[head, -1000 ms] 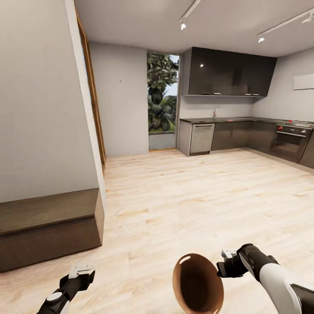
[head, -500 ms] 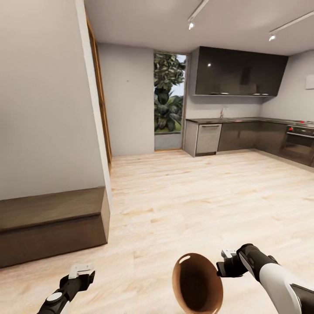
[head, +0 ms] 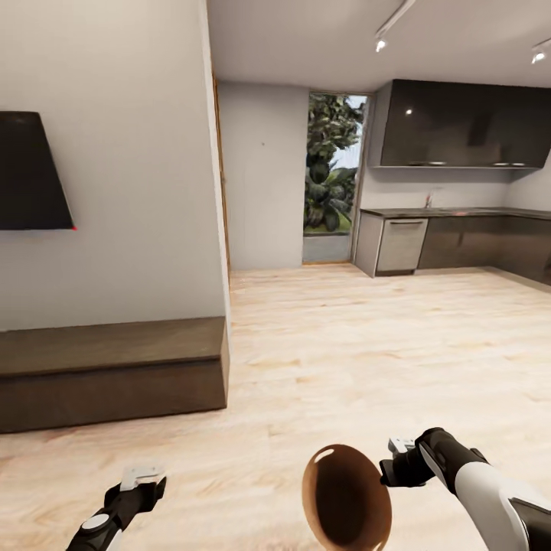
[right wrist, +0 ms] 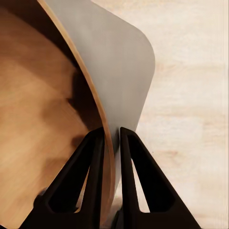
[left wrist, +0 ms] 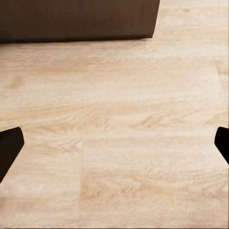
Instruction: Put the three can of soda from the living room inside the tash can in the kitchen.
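Observation:
The tash can (head: pixel 346 497) is a round brown bin held low in front of me, tilted so its open mouth faces the head camera. My right gripper (head: pixel 392 465) is shut on its rim. In the right wrist view the two black fingers (right wrist: pixel 93 181) pinch the thin rim of the tash can (right wrist: pixel 119 62), one inside and one outside. My left gripper (head: pixel 142 479) hangs open over bare wood floor, with its fingertips (left wrist: pixel 9 148) wide apart. The kitchen (head: pixel 459 126), with dark cabinets, lies ahead to the right. The cans of soda are out of view.
A wall with a black TV (head: pixel 30 172) and a low dark wooden bench (head: pixel 107 375) juts out on the left. Light wood floor (head: pixel 367 344) stretches ahead to a grey counter (head: pixel 451 212) and a glazed doorway (head: pixel 333 176) with plants behind.
The whole view has swung to the left: the TV has come into sight and the oven has left the frame. Both arms and the bin keep their places in the picture.

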